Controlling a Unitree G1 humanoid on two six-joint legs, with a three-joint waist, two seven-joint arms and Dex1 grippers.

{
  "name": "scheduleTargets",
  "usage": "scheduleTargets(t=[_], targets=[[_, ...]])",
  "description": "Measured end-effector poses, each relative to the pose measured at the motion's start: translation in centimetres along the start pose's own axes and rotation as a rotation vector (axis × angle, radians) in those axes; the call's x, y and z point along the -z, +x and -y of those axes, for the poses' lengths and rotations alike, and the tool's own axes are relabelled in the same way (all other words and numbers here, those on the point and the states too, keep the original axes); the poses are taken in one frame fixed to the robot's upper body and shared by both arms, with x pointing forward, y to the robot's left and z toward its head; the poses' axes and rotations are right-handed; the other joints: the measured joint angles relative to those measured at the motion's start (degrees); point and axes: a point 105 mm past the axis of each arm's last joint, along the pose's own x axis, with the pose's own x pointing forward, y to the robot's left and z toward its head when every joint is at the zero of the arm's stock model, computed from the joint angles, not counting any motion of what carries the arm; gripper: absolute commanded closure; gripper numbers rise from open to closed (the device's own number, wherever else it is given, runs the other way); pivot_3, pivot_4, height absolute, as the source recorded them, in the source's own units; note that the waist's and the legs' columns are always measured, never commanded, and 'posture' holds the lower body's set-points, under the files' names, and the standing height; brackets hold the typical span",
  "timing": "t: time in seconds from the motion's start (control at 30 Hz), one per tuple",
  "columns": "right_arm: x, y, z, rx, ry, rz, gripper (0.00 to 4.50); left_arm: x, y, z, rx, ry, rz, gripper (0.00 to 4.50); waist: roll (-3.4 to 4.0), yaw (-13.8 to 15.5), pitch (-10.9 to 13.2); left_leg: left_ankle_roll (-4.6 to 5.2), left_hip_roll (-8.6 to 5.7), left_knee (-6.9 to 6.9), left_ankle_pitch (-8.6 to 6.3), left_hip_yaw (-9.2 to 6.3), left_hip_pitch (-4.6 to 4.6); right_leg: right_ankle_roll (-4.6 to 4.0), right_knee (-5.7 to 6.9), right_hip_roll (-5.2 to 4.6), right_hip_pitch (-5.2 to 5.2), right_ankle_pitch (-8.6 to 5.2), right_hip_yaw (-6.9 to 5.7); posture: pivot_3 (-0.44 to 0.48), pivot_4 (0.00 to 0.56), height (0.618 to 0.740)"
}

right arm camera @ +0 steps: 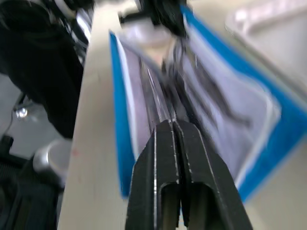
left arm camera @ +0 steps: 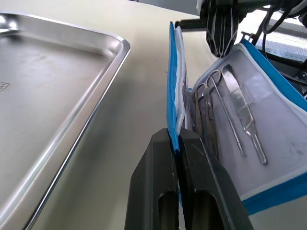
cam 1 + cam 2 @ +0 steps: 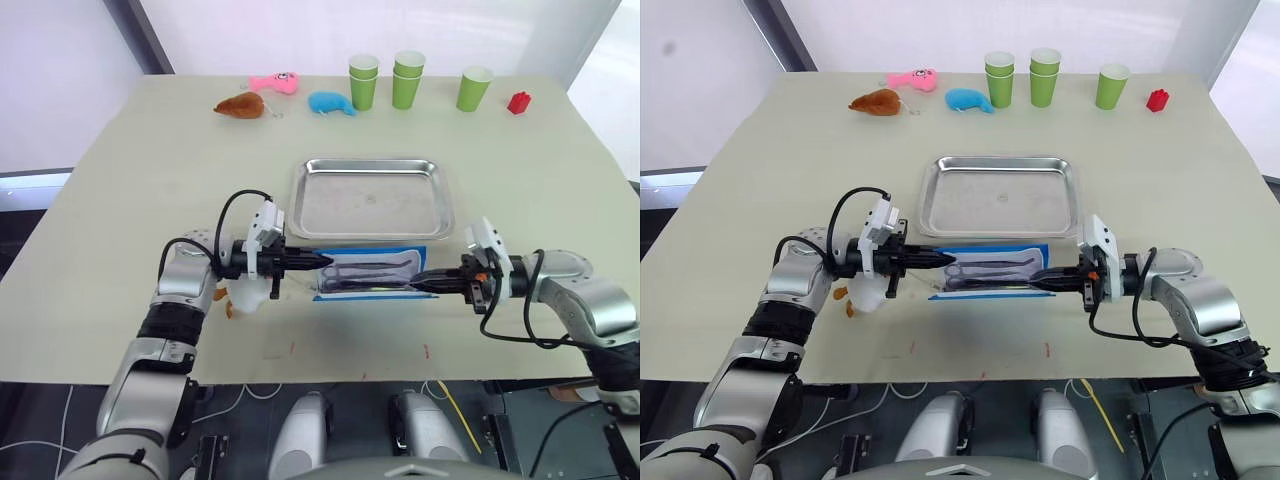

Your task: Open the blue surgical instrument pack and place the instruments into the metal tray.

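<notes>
Left gripper (image 3: 322, 260) pinched closed on left edge of blue surgical instrument pack (image 3: 368, 271), fabric caught between fingers (image 2: 165, 158). Pack lies open just near of metal tray (image 3: 371, 197), pale lining up, instruments (image 2: 230, 115) resting inside. Right gripper (image 3: 416, 283) clamped tight at pack's right end, seemingly on its edge. Wrap likely soft, limp, light: hold at edges. Instruments thin, stiff, probably slippery: pinch mid-shaft or ring handles.

Left end effector (image 2: 178, 143) pinches blue surgical instrument pack (image 2: 173, 91) edge; instruments (image 2: 230, 115) inside; metal tray (image 2: 53, 96) beside.
</notes>
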Motion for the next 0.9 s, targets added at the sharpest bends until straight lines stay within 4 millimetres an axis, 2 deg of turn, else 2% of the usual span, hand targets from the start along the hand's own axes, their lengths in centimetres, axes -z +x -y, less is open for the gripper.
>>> scheduleTargets(t=[0.2, 0.23, 0.3, 0.43, 0.9], targets=[[1.9, 0.5, -1.6, -0.064, 0.025, -0.071, 4.47, 0.1, 0.2, -0.2, -0.002, 0.009, -0.001, 4.50, 0.00, 0.2, 0.0, 0.00, 0.00, 0.00, 0.00, -0.01, 0.00, 0.00, 0.00, 0.00, 0.00, 0.00, 0.01, 0.000, 0.150, 0.740], [2.8, 0.7, -2.1, -0.082, 0.015, -0.123, 4.47, 0.2, 0.3, -0.3, -0.006, 0.030, -0.008, 4.50, -0.01, 0.2, 0.0, 0.00, 0.00, 0.01, 0.00, -0.01, 0.00, 0.00, -0.01, 0.00, 0.01, 0.00, 0.00, 0.000, 0.150, 0.740], [3.1, 0.8, -2.2, -0.085, 0.014, -0.133, 4.47, 0.2, 0.3, -0.4, -0.007, 0.035, -0.010, 4.50, -0.01, 0.2, 0.0, 0.00, 0.00, 0.01, 0.00, -0.01, 0.00, 0.00, -0.01, 0.00, 0.01, 0.00, 0.00, 0.000, 0.150, 0.740], [4.8, 1.4, -3.0, -0.111, 0.014, -0.196, 4.47, 1.0, 0.8, -1.2, -0.047, 0.026, -0.012, 4.50, -0.02, 0.3, 0.0, 0.00, -0.01, 0.02, 0.00, -0.01, 0.01, 0.01, -0.04, -0.01, 0.07, 0.00, -0.05, 0.000, 0.150, 0.740], [5.4, 1.5, -3.4, -0.102, -0.084, -0.229, 4.47, 3.3, 2.1, -2.9, -0.122, 0.031, -0.147, 4.50, -0.09, 0.3, -0.2, 0.00, -0.03, 0.02, 0.00, -0.01, 0.24, 0.01, -0.12, 0.01, 0.38, -0.01, -0.25, 0.000, 0.150, 0.740]])
